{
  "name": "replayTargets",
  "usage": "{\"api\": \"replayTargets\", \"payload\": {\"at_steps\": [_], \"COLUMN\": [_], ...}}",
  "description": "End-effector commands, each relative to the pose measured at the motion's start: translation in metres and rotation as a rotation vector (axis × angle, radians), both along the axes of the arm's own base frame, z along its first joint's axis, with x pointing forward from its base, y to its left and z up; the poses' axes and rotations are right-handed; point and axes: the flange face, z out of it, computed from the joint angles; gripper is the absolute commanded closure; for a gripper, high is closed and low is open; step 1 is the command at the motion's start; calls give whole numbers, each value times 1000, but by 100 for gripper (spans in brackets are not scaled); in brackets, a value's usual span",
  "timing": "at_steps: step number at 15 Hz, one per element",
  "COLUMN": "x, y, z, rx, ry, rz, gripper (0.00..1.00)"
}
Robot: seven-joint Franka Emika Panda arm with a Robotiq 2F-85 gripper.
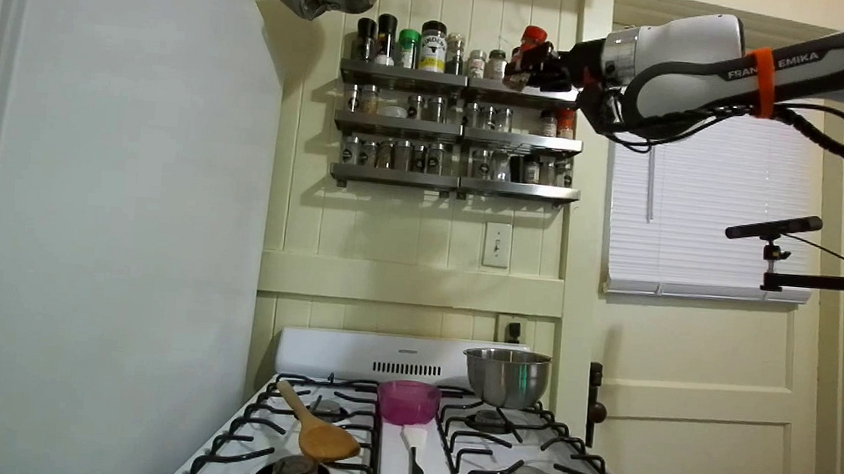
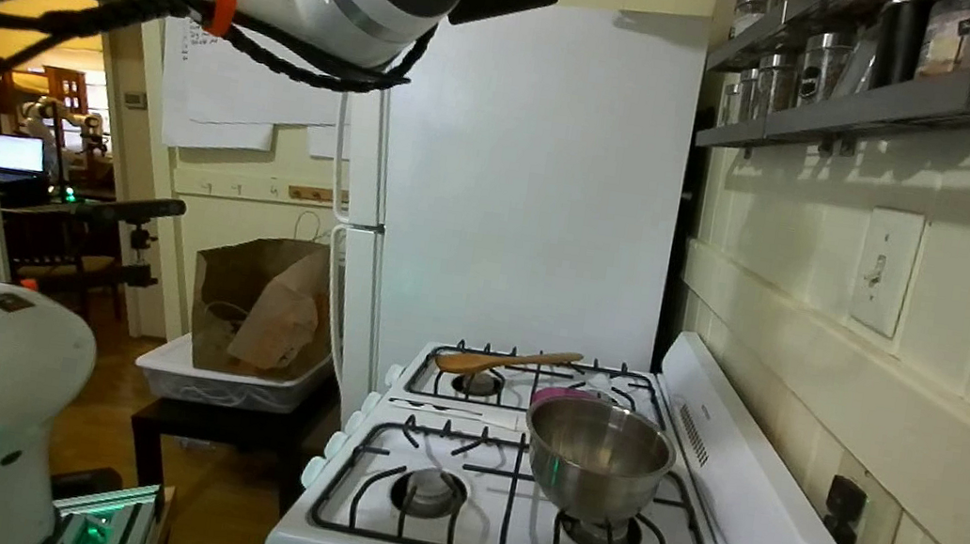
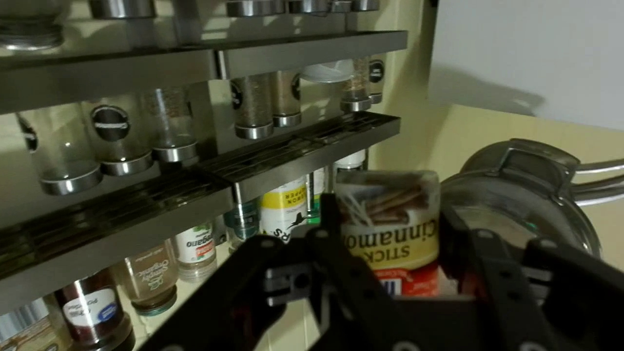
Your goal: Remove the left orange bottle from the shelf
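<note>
We find the cinnamon jar, the one with the red cap and brown sticks behind clear walls, in the gripper — clasped from both sides. In an exterior view its cap is uppermost and it leans slightly, its base overlapping the front edge of the shelf at the top tier's right section; how much of a gap lies between jar and edge, we can't quite tell from these angles.

Along that tier, farther left in the same view, we see a green-capped jar and a white-and-yellow jar side by side. A red-capped bottle stands at the right end of the middle tier. In the wrist view we can read "Oregano", upside down, on a white-labelled jar.

Below the shelf, a light switch is fixed to the wall. The stove appears in both exterior views — with a steel bowl over a back burner, a magenta bowl near it, and a wooden spoon lying across a grate. Beyond the stove, in an exterior view, we see a white refrigerator.
</note>
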Motion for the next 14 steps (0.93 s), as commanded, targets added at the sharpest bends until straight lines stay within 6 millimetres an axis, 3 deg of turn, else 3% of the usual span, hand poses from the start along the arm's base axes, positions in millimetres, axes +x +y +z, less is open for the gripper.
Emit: {"api": "replayTargets", "payload": {"at_steps": [1,7,13,14], "x": [-1,28,30,35], "y": [4,13,18,13], "z": [-9,-48,-66,-72], "rx": [119,319,508,382], "ry": [52,161,279,339], "rz": [153,357,537,352], "gripper": [77,77,77,77]}}
